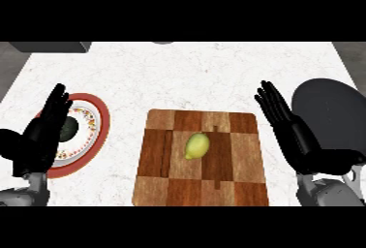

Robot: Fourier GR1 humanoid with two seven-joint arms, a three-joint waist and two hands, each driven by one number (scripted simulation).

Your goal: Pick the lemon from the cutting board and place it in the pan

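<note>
Pre-grasp: lemon (197, 146) untouched on cutting board (160, 162), left hand (44, 133) and right hand (287, 127) both open; next, right hand should reach in, close round it, then cross to pan (330, 107).

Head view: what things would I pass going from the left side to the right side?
left hand → red-rimmed plate → cutting board with the lemon on it → right hand → pan

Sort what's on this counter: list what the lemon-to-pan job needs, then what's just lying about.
Needed for the job:
- lemon
- cutting board, with the lemon on it
- pan, at the right

Just lying about:
- red-rimmed plate, at the left
- dark round item on that plate
</note>
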